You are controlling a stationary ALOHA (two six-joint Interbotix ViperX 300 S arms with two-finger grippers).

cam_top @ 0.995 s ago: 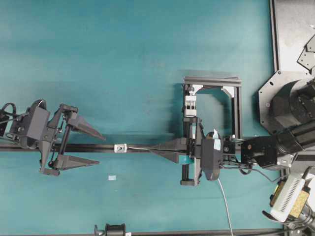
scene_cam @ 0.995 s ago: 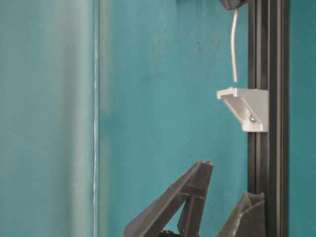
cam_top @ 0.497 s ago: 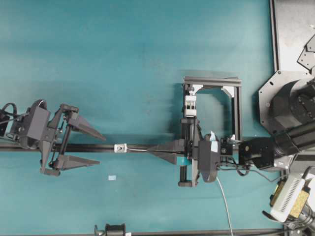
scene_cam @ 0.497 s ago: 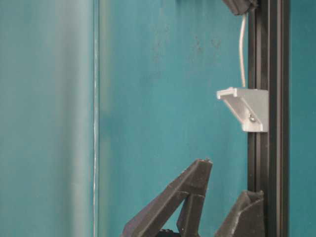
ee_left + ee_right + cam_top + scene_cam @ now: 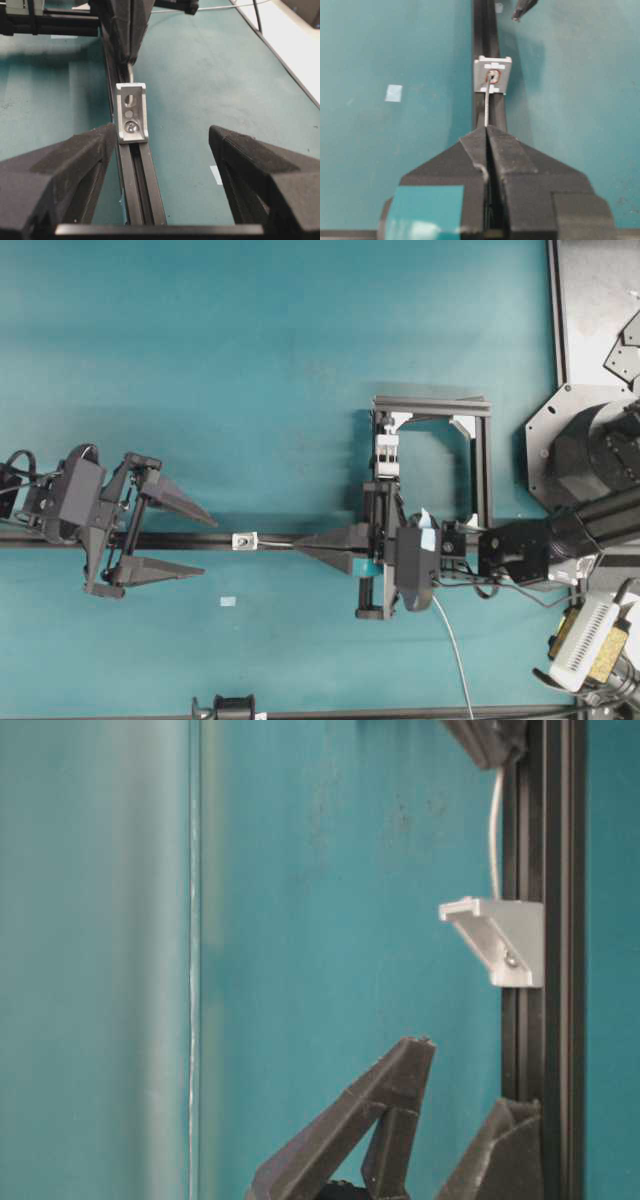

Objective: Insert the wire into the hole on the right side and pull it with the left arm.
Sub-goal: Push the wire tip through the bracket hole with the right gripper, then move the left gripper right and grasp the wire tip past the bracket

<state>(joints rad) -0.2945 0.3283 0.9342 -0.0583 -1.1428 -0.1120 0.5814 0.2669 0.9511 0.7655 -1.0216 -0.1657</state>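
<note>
Right claw (image 5: 486,131) view shows wire (image 5: 488,104) entering hole (image 5: 492,76).

Teal table (image 5: 250,360). Black rail (image 5: 220,539) runs left–right. Black frame (image 5: 482,455) with white clip (image 5: 386,452), far right. Small pale tag (image 5: 228,601) near rail.

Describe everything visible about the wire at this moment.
The wire is a very thin, whitish strand that looks coated. The right gripper is shut on it, pinching it between the fingertips, and a short, nearly straight length runs out from there above the black rail. Its tip reaches the hole in the small pale grey block; in the left wrist view it shows inside the opening, not sticking out toward the left gripper. A pale cable trails behind the right gripper; whether that is the wire is unclear.
</note>
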